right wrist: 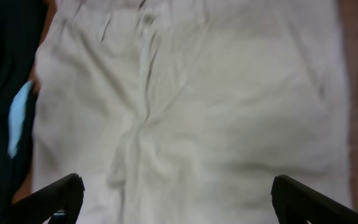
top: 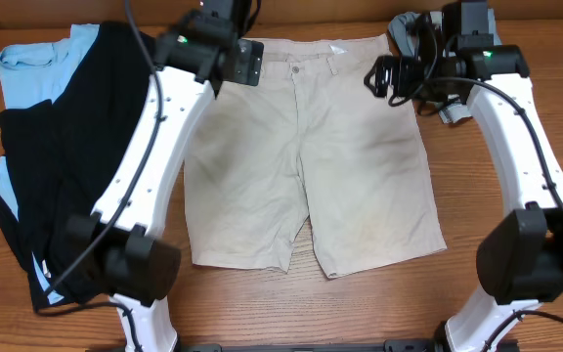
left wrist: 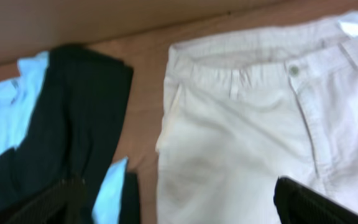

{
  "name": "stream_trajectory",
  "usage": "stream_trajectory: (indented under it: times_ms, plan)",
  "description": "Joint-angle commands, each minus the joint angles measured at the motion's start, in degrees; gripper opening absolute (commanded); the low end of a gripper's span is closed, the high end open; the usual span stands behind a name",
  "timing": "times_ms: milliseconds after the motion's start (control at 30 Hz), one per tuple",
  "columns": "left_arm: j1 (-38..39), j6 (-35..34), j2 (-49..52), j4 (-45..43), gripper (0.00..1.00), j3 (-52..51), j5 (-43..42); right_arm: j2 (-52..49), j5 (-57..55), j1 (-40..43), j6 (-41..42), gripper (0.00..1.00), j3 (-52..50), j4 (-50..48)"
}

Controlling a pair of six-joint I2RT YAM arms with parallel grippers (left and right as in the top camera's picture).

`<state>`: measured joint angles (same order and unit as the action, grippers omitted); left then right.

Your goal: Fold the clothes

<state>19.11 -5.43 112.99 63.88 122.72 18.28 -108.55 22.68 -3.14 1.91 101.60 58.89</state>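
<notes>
The light-beige khaki shorts (top: pixel 306 156) lie flat in the middle of the table, waistband at the far side and legs toward me. My left gripper (top: pixel 246 62) hovers over the waistband's left end, open and empty. In the left wrist view (left wrist: pixel 179 208) its fingers are spread above the shorts (left wrist: pixel 247 124). My right gripper (top: pixel 379 74) hovers over the waistband's right end, open and empty. In the right wrist view (right wrist: pixel 179 205) it is spread wide above the fly and front (right wrist: pixel 216 106).
Black trousers (top: pixel 66 156) lie heaped over a light-blue shirt (top: pixel 37 64) at the left, also in the left wrist view (left wrist: pixel 73 112). A grey-blue denim garment (top: pixel 411 27) sits at the far right behind the right arm. Bare wood table (top: pixel 389 313) shows in front.
</notes>
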Motion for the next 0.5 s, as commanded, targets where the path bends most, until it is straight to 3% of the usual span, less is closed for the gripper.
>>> stream_trajectory:
  times_ms: [0,233,467]
  plan:
    - [0.00,0.74,-6.21,6.36,1.00,6.49,-2.84,2.60,9.01,-2.38,0.22,1.00,-0.13,4.81]
    - [-2.51,0.76,-7.28,12.76,1.00,6.43,-2.84,2.58,5.51,-11.85,0.98,0.99,-12.17,1.18]
    - [-6.08,0.72,-5.86,13.42,1.00,5.64,-2.95,2.56,-15.50,-22.86,11.21,0.97,-24.02,-13.51]
